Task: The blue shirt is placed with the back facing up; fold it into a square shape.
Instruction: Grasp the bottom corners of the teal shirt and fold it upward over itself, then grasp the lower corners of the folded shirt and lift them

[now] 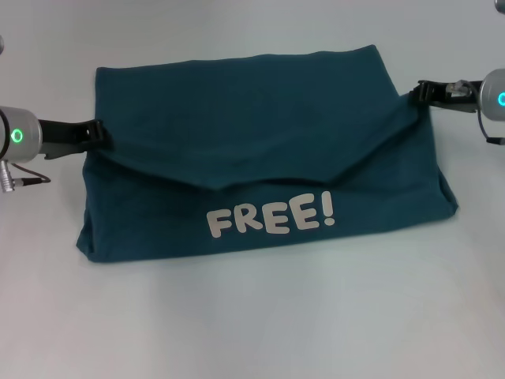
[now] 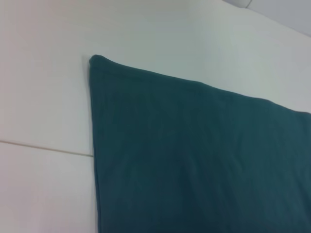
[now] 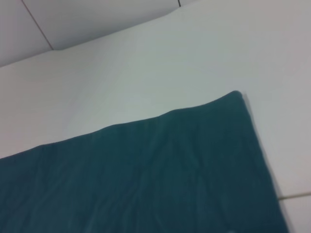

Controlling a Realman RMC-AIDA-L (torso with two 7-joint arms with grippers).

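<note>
Jaws: left gripper (image 1: 96,134) pinches the left edge of the blue shirt (image 1: 260,150); right gripper (image 1: 424,91) pinches its right edge. Shirt lies mid-table (image 1: 252,332), half folded, "FREE!" print (image 1: 271,218) nearest. Risk: uneven pulling skews the fold; fabric may slip free.

shirt (image 1: 260,150) mid-table (image 1: 252,324) (part-folded) | left gripper (image 1: 101,136) at its left edge | right gripper (image 1: 422,91) at its right edge

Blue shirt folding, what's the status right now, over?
Left hand at shirt's left edge, right hand at right edge. Blue shirt folded over, "FREE!" print showing. Nothing in the way.
</note>
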